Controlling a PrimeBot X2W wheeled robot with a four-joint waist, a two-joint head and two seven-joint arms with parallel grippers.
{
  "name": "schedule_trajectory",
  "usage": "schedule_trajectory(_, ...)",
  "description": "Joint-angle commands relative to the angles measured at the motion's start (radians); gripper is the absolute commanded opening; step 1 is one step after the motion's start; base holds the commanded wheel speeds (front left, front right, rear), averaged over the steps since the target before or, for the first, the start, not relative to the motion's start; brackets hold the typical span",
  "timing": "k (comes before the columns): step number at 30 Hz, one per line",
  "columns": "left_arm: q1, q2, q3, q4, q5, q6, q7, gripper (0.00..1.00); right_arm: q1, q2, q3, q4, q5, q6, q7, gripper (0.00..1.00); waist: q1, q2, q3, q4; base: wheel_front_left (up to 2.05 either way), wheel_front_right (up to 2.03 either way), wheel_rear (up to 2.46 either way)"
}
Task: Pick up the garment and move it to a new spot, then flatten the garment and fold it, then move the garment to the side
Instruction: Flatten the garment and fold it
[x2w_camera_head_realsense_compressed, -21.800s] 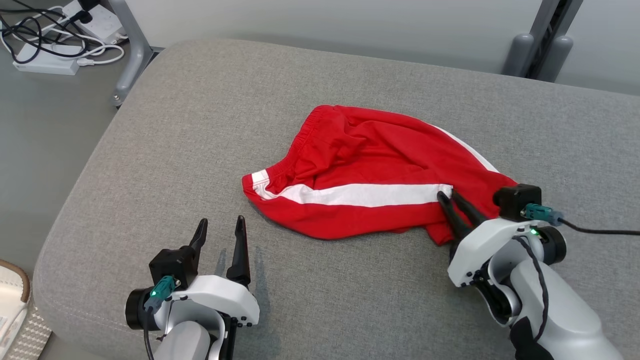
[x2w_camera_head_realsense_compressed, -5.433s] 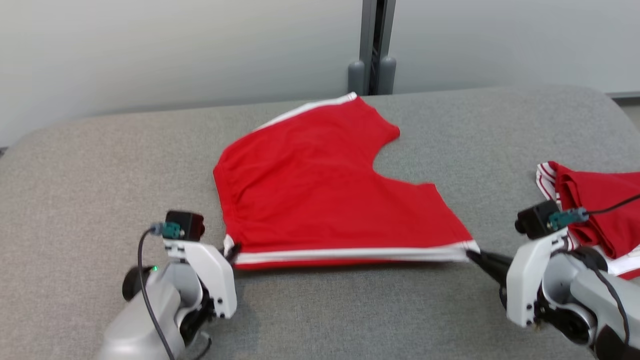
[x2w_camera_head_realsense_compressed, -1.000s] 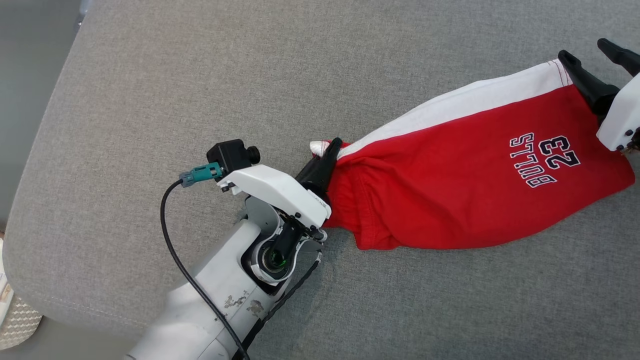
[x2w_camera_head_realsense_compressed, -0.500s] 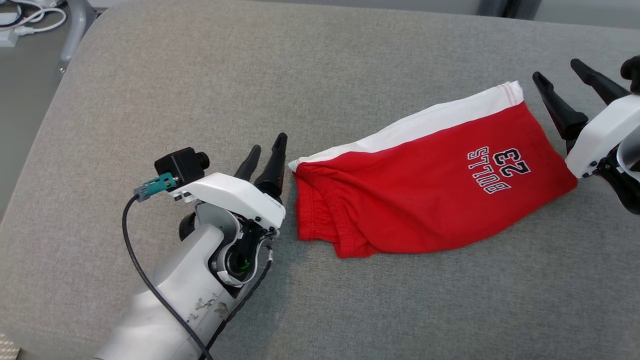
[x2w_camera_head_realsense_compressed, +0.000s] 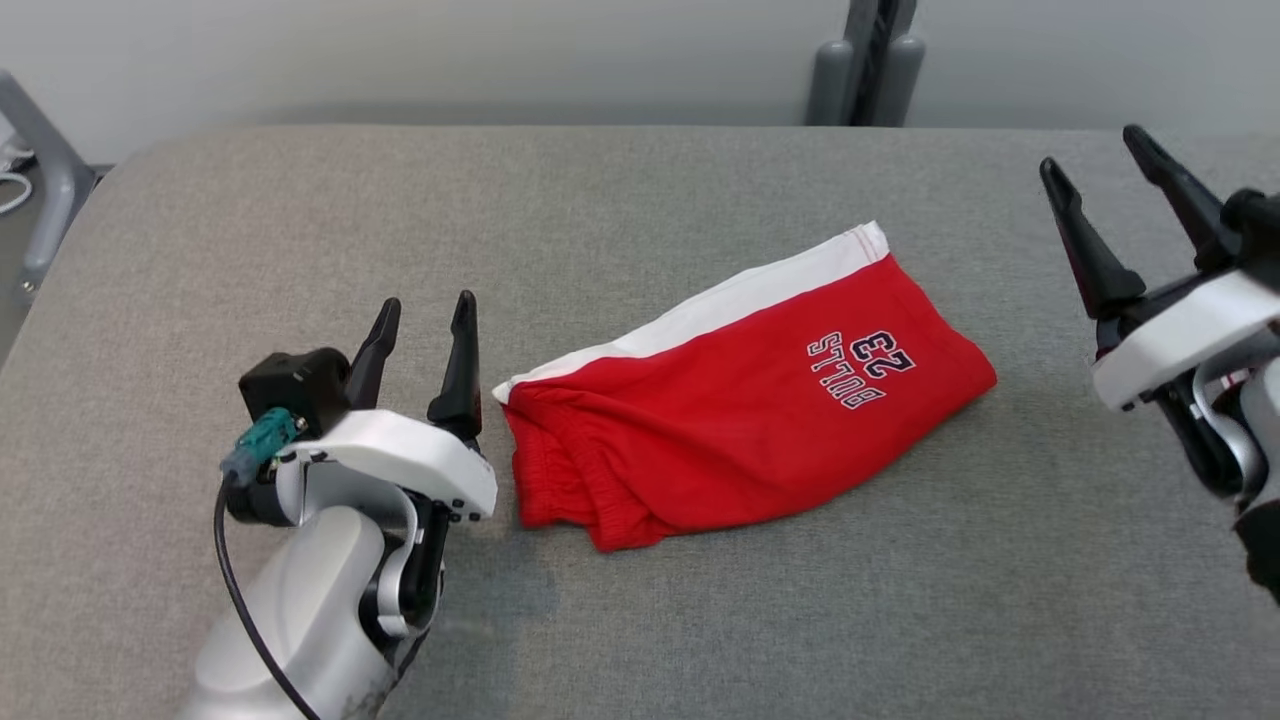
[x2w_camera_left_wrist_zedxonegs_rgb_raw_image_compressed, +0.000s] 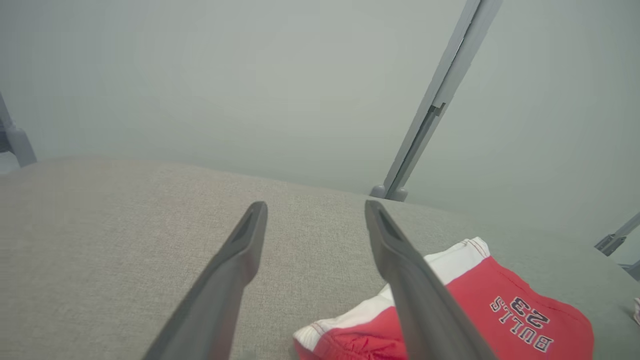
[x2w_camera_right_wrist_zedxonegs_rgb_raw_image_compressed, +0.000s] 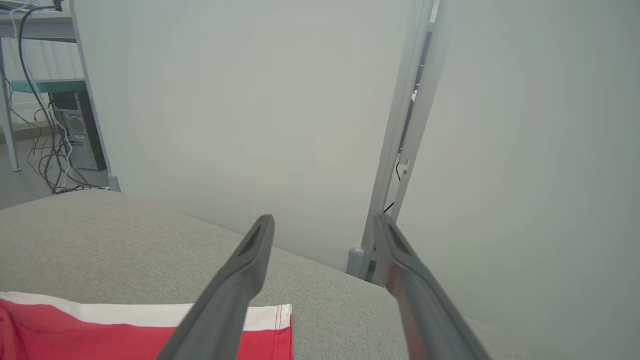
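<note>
Biggest thing here is the wide grey woven-fabric padded surface (x2w_camera_head_realsense_compressed: 640, 600), rounded at the corners, that everything sits on. Behind it is a plain pale grey wall panel (x2w_camera_head_realsense_compressed: 450, 50), with a grey metal upright post (x2w_camera_head_realsense_compressed: 865, 60) splitting it.

The folded red cotton shorts with the white side stripe (x2w_camera_head_realsense_compressed: 750, 420) are lying flat roughly mid-surface, a bit right of centre. They run on a diagonal, with the gathered waist end down towards the robot's left and the hem end up towards its right. Nothing's holding them, they're just resting on the fabric.

The left gripper (x2w_camera_head_realsense_compressed: 428, 302) sits on its white arm just beside the waist end. Its two dark fingers are spread apart and empty, and the nearer one is close to the white corner, with a small gap as far as I can see. The right gripper (x2w_camera_head_realsense_compressed: 1090, 150) is off past the hem end, clear of the cloth, its fingers also wide apart with nothing between them.

The broad white stripe (x2w_camera_head_realsense_compressed: 720, 305) runs along the far edge of the shorts. Smallest bit: the dark "BULLS 23" print (x2w_camera_head_realsense_compressed: 860, 368) near the hem, upside down from the robot's side.
</note>
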Motion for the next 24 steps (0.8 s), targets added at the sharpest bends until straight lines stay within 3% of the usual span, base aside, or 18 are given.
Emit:
schedule_trajectory(1,0.036,0.008,0.023,-0.019,0.054,0.020,-0.004,1.00,0.061,0.028,-0.063,-0.031,-0.035,-0.001,-0.005,1.00,0.0000,0.0000,-0.035,-0.030,0.00,0.00,0.00)
schedule_trajectory(5,0.131,-0.007,0.046,-0.065,0.194,0.037,-0.004,1.00,0.222,0.106,-0.222,-0.135,-0.161,-0.001,-0.004,1.00,0.0000,0.0000,-0.068,-0.055,0.00,0.00,0.00)
schedule_trajectory(11,0.276,-0.054,0.131,-0.124,0.301,0.026,-0.004,1.00,0.419,0.217,-0.361,-0.238,-0.271,-0.001,-0.003,1.00,0.0000,0.0000,-0.106,-0.082,0.00,0.00,0.00)
schedule_trajectory(16,0.389,-0.099,0.217,-0.164,0.352,-0.001,-0.004,1.00,0.527,0.298,-0.426,-0.277,-0.259,-0.001,-0.003,1.00,0.0000,0.0000,-0.126,-0.089,0.00,0.00,0.00)
schedule_trajectory(24,0.506,-0.153,0.312,-0.223,0.433,-0.053,-0.004,1.00,0.597,0.339,-0.465,-0.297,-0.282,-0.001,-0.003,1.00,0.0000,0.0000,-0.150,-0.072,0.00,0.00,0.00)
